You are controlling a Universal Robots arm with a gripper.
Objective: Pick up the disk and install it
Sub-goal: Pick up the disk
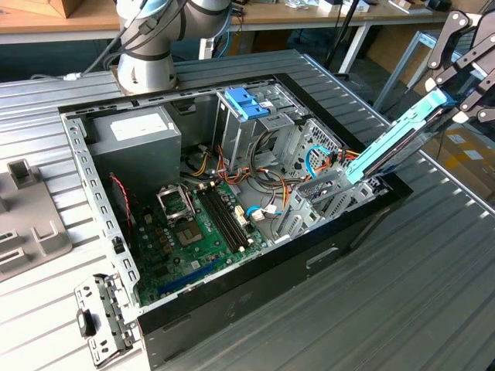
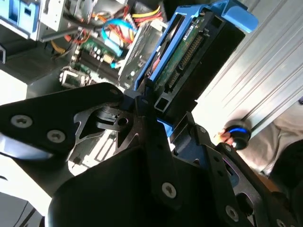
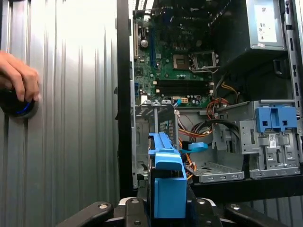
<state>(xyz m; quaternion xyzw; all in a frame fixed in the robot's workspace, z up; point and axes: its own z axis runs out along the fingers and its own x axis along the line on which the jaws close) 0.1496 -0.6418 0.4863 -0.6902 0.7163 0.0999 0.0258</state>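
My gripper (image 1: 458, 104) is shut on the disk (image 1: 402, 135), a flat drive with blue side rails. It holds the disk tilted at the exterior view's right, over the right edge of the open computer case (image 1: 255, 286). The disk's lower end is down by the small metal drive cage (image 1: 325, 197) inside the case. In the second wrist view the disk (image 2: 189, 61) shows its green circuit board between my fingers (image 2: 142, 101). In the first wrist view the disk (image 3: 165, 179) is seen edge-on, in line with the cage (image 3: 154, 123).
Inside the case are a grey power supply box (image 1: 139, 139), the motherboard (image 1: 193, 232), loose cables and a tall cage with a blue top (image 1: 247, 104). The arm's base (image 1: 147, 69) stands behind the case. A person's hand (image 3: 16, 78) rests on a blue-lit knob (image 3: 21, 108) on the ribbed table.
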